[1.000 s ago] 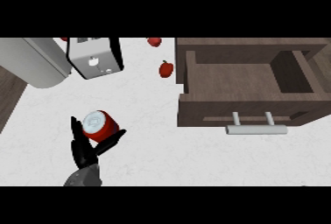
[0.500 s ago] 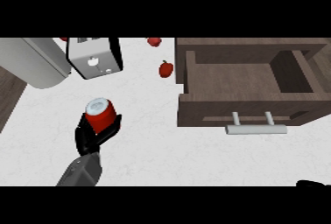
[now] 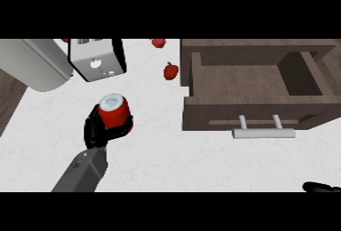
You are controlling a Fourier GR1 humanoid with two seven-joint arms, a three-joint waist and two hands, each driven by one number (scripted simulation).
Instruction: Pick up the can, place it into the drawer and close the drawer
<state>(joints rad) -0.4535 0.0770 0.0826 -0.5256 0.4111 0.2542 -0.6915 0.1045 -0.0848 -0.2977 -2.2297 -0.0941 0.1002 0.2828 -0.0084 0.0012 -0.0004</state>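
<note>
A red can (image 3: 114,110) with a silver top is held up off the white counter, and my left hand (image 3: 100,131) is curled round its lower part, hiding it. To the right stands the brown wooden drawer (image 3: 200,85), pulled open, with a bare inside and a pale bar handle (image 3: 263,132) on its front. Only some dark fingers of my right hand (image 3: 321,187) show at the lower right corner.
A silver toaster (image 3: 97,58) stands at the back, with a large grey rounded appliance (image 3: 33,62) to its left. Two red peppers lie on the counter, one (image 3: 171,71) beside the drawer's left wall and one (image 3: 158,43) farther back.
My left hand has lifted the can and carried it forward and a little to the right, towards the drawer. My right hand's fingers have come into view at the lower right corner.
</note>
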